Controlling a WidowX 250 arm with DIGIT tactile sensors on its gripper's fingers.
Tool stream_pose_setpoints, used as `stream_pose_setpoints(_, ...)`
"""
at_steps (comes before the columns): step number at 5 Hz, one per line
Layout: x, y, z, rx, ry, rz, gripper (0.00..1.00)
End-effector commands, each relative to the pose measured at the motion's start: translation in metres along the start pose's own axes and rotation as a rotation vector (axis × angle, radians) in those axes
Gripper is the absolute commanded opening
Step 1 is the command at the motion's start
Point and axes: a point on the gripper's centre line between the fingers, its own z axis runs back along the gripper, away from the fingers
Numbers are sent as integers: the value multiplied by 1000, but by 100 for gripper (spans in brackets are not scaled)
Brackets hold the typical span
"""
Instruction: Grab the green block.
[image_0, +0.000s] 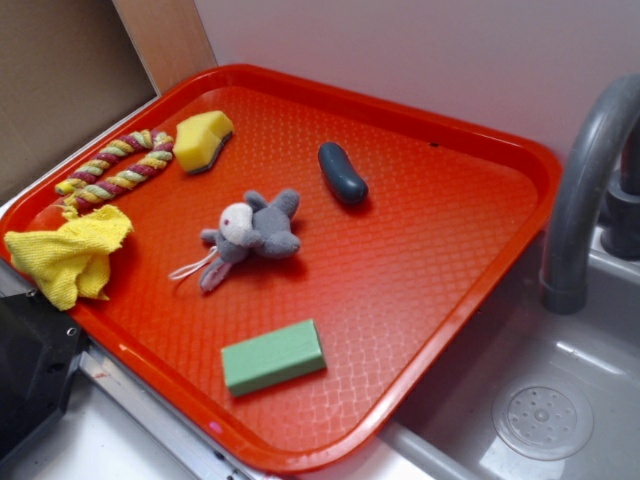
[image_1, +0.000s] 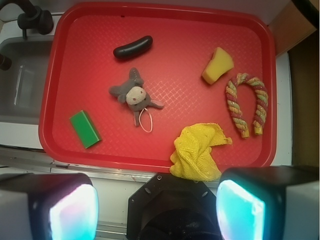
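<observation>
A: Exterior view first. Block (image_0: 273, 356) lies flat near the tray's (image_0: 500, 150) front edge, well apart from the mouse (image_0: 252, 232) and clear of everything else. Mint-green, rectangular, matte, sharp edges, long axis at a steep angle to that edge.

B: Handling?

A: Looks like foam, so my guess is light and a bit squashy, not slippery, not fragile. I'd close across the short width at mid-length; the long side faces are flat and parallel. Squeeze gently, it may compress.

B: Arm in that view?

A: Only a dark part at bottom left, can't identify it.

B: Wrist view?

A: Block (image_1: 85, 128) reads as darker green here, low on the tray's (image_1: 165, 10) left side, angled diagonally. End effector (image_1: 156, 212) is spread open, empty; fingers (image_1: 70, 212) frame the bottom edge, off the tray over the counter (image_1: 20, 135). Cloth (image_1: 196, 151) is nearest to it; the block is off to the left.

B: So a shift left and a wrist turn to match the diagonal.

A: That's my read.
</observation>
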Motion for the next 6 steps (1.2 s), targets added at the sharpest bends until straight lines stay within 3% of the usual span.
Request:
stream_pose_setpoints(1,0,0,0,0,0,0,100)
stream_pose_setpoints(3,26,-34,-62,-75,-17,-164,100)
stream_pose_setpoints(5,34,-92,-117,-127,58,-343,100)
stream_pose_setpoints(6,27,-112,-140,-122,113,-407,100)
